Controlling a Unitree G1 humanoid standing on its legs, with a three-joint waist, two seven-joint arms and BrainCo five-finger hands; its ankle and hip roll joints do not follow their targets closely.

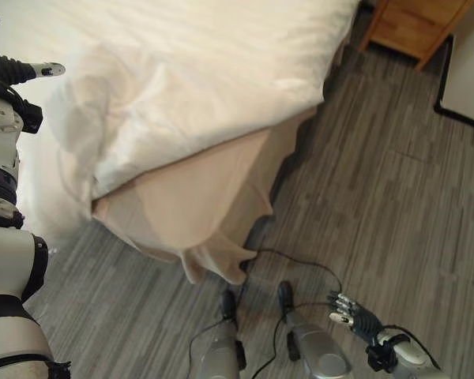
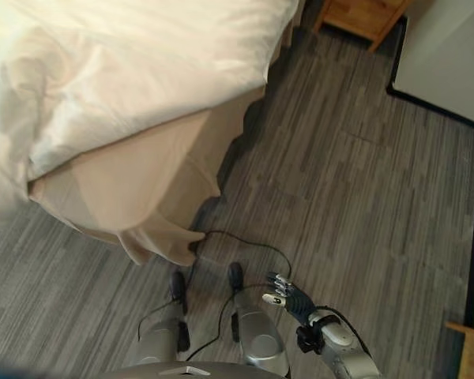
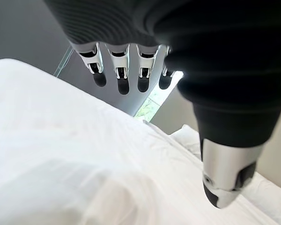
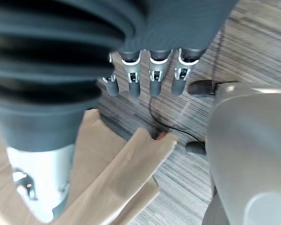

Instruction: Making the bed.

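Note:
The bed's white duvet [image 1: 197, 71] lies rumpled, and its near corner is folded back in a thick bulge. Below that corner a beige sheet [image 1: 197, 197] hangs down to the floor in loose folds. My left hand [image 1: 12, 69] is raised at the bed's left side. In the left wrist view its fingers [image 3: 123, 70] hang straight above the white duvet [image 3: 61, 154] with nothing in them. My right hand [image 1: 359, 317] hangs low over the floor, right of the bed corner, open and holding nothing. Its wrist view shows the beige sheet [image 4: 126, 178] past the relaxed fingers [image 4: 157, 75].
Grey wood-grain floor [image 1: 379, 181] stretches to the right of the bed. A wooden nightstand [image 1: 415, 24] stands at the far right by the bed's side. A white panel with a dark edge [image 1: 470, 71] runs along the right.

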